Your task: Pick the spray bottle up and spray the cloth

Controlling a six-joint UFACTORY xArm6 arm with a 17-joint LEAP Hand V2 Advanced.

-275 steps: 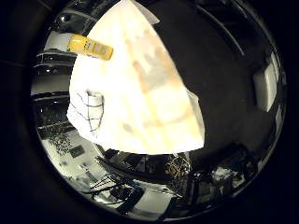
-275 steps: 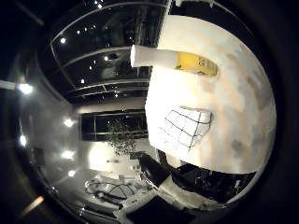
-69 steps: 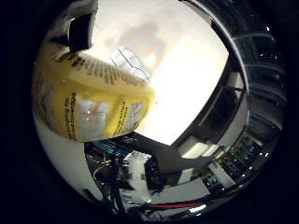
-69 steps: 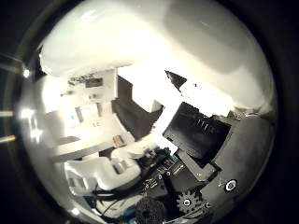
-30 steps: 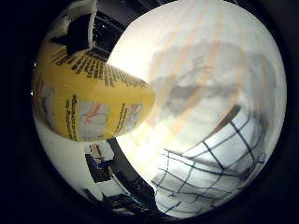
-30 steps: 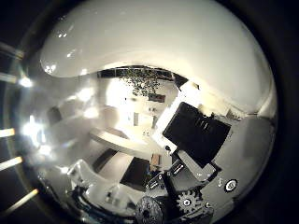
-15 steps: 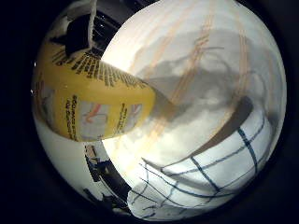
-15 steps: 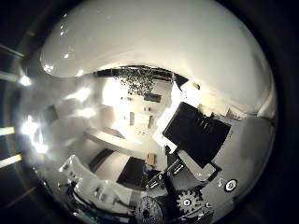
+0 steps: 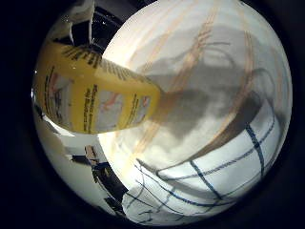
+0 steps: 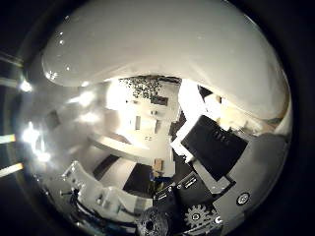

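Observation:
The spray bottle's yellow label (image 9: 91, 91) fills one side of the right little finger side palm view, close against the palm. Its white body (image 10: 167, 49) fills much of the right thumb side palm view. My right hand (image 10: 212, 157) shows as black and white parts with a gear beside the bottle, and it is curled round it. The bottle is held above the pale table (image 9: 181, 48). The white cloth with dark check lines (image 9: 219, 167) lies on the table below the bottle, and a shadow of the hand and bottle falls beside it.
Past the table's edge, a room with dark furniture and shelving (image 9: 95, 157) shows. The right thumb side palm view shows a bright room with ceiling lights (image 10: 138, 118) behind the bottle.
The hand has carried the bottle over the table towards the cloth. The cloth shows a little larger now than a second ago. The bottle's label has turned slightly in view.

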